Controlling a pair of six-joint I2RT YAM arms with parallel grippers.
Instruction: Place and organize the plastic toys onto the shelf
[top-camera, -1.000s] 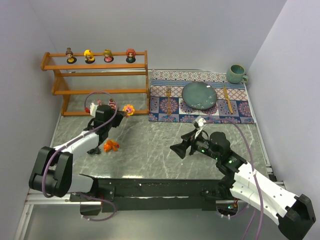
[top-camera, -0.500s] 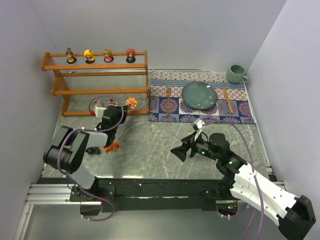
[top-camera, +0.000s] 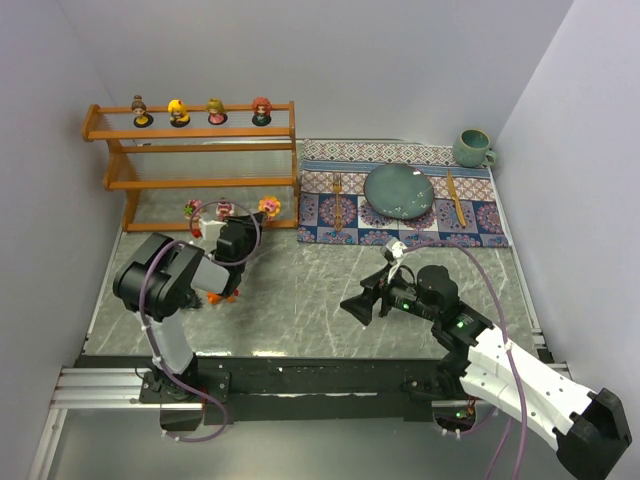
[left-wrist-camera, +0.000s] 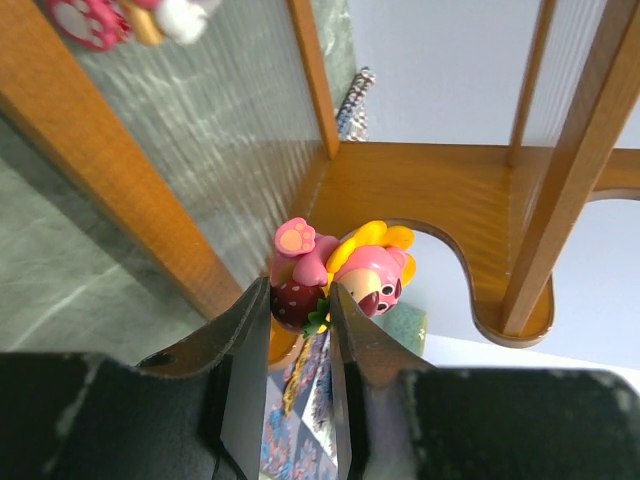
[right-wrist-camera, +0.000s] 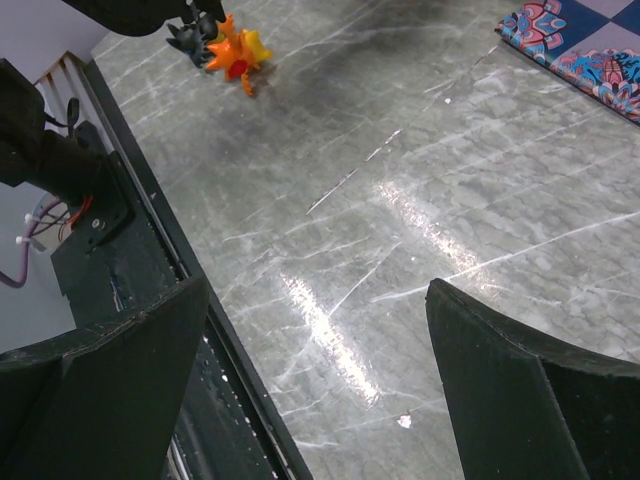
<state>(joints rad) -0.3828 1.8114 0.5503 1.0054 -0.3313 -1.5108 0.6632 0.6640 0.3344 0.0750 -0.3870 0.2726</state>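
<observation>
The orange-brown shelf (top-camera: 200, 148) stands at the far left with several big-headed dolls (top-camera: 179, 112) on its top tier. Two small toys (top-camera: 193, 208) stand at its bottom tier. My left gripper (top-camera: 262, 214) is shut on a pink and yellow round toy (top-camera: 268, 205) at the right end of the bottom tier. In the left wrist view the fingers (left-wrist-camera: 245, 345) pinch this toy (left-wrist-camera: 345, 270) by its strawberry base, next to the shelf's side rail (left-wrist-camera: 420, 190). An orange creature (top-camera: 222, 294) and a dark-blue one (top-camera: 187, 300) lie on the table. My right gripper (top-camera: 358, 302) is open and empty.
A patterned placemat (top-camera: 400, 195) at the far right holds a teal plate (top-camera: 398, 190), a fork (top-camera: 337, 198) and a knife (top-camera: 455, 200). A teal mug (top-camera: 472, 148) stands behind it. The right wrist view shows the orange creature (right-wrist-camera: 238, 52) beyond the table's near edge rail (right-wrist-camera: 150, 250).
My left gripper has carried the pink and yellow toy forward and right to the shelf's bottom tier, its arm folding in. The right arm has barely moved.
</observation>
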